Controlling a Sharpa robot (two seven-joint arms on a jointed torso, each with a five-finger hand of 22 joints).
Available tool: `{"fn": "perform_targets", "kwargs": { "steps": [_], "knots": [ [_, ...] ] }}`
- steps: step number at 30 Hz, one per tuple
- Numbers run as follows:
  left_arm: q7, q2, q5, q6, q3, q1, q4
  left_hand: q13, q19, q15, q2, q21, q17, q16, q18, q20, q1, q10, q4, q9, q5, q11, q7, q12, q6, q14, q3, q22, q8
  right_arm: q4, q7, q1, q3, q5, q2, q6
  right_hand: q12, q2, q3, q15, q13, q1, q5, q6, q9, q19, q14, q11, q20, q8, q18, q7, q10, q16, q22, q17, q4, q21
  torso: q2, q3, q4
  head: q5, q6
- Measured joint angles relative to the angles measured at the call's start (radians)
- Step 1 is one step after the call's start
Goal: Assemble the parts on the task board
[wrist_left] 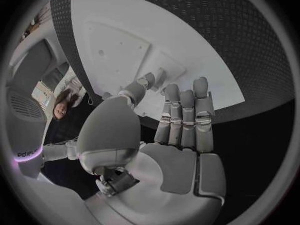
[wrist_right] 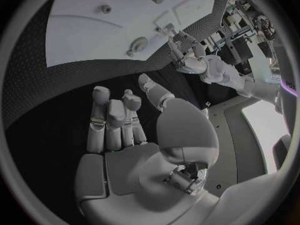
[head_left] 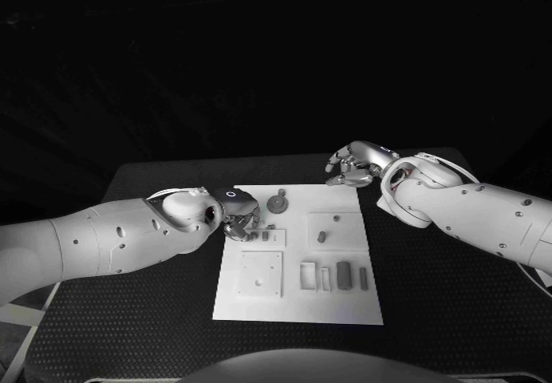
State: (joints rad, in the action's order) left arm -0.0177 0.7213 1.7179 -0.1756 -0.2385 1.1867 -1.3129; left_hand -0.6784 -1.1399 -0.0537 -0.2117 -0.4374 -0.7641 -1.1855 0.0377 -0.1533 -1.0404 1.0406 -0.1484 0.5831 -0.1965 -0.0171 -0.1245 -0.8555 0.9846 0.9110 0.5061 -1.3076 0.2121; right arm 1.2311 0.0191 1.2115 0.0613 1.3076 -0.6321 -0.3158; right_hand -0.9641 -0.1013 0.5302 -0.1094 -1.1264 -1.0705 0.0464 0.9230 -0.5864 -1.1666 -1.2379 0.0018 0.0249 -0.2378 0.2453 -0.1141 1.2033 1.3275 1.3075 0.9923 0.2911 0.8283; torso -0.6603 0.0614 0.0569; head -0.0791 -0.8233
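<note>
Hovering over the far-left part of the task board [head_left: 299, 307], the left hand [head_left: 239, 224] has its fingertips down by a small upright part [head_left: 266, 235]; whether they touch or pinch it cannot be told from the head view (the hand covers the spot); in the left wrist view the left hand's fingers [wrist_left: 185, 116] lie straight side by side with the palm bare, nothing seen in it, so its grip cannot be told; the right hand [head_left: 354, 165] sits off the board's far-right corner, over the black table [head_left: 437, 319], fingers curled loosely; in the right wrist view its palm is bare and its fingers [wrist_right: 109, 120] are extended, holding nothing; on the board: a round part [head_left: 277, 204] on the far side just beside the left hand, a small peg-like part [head_left: 323, 236] in the raised square on the right, a long dark part [head_left: 344, 276] among the slots near the right edge, a square plate [head_left: 261, 274] on the near left; the left forearm covers the table left of the board.
</note>
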Motion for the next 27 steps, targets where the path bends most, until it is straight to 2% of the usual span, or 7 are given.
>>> {"fn": "perform_targets", "kwargs": {
  "steps": [8,15,27],
  "knots": [
    [-0.003,-0.005,0.0,0.002,0.0,0.0,0.01,0.003,0.0,0.0,0.006,0.0,0.003,0.0,0.0,0.0,0.005,0.0,0.009,-0.003,0.0,0.0,-0.002,0.0,0.005,0.0,0.004,0.0,0.0,0.0,0.0,0.0,0.0,0.0,0.001,0.0,0.0,0.003,0.0,0.001,0.0,0.003,0.0,0.0,0.0,0.0,-0.001,-0.002,0.0,0.0,0.0,0.0,0.002,0.0,0.0,0.0,0.0,0.0,0.0,0.0005,-0.0003,0.0,0.0],
    [-0.003,-0.006,-0.002,0.01,0.0,-0.001,0.017,0.006,0.002,0.0,0.026,0.0,0.005,0.0,0.0,0.002,-0.006,0.001,0.009,-0.004,0.0,0.0,0.004,0.0,0.015,0.0,0.004,0.0,0.0,0.0,0.0,0.0,0.0,0.0,0.001,0.0,0.0,0.004,0.0,0.001,0.0,0.004,0.0,0.0,0.0,0.0,-0.001,-0.002,0.0,0.0,0.0,0.0,0.002,0.0,0.0,0.0,0.0,0.0,0.001,0.0012,0.0002,0.0,-0.001],
    [0.0,-0.008,-0.013,0.024,0.0,-0.001,0.016,0.01,0.002,0.0,0.03,0.0,0.009,0.0,0.001,0.002,-0.01,0.001,0.006,-0.004,0.0,0.0,0.005,0.0,0.026,0.0,0.001,0.0,0.005,0.0,-0.001,0.0,0.0,0.0,0.002,0.0,0.0,0.004,0.0,0.001,0.0,0.004,0.0,0.0,0.0,0.001,-0.001,-0.002,-0.001,0.0,0.0,0.0,0.002,0.0,0.0,0.0,0.0,0.0,0.001,0.0006,0.0001,0.001,-0.002]
  ]
}}
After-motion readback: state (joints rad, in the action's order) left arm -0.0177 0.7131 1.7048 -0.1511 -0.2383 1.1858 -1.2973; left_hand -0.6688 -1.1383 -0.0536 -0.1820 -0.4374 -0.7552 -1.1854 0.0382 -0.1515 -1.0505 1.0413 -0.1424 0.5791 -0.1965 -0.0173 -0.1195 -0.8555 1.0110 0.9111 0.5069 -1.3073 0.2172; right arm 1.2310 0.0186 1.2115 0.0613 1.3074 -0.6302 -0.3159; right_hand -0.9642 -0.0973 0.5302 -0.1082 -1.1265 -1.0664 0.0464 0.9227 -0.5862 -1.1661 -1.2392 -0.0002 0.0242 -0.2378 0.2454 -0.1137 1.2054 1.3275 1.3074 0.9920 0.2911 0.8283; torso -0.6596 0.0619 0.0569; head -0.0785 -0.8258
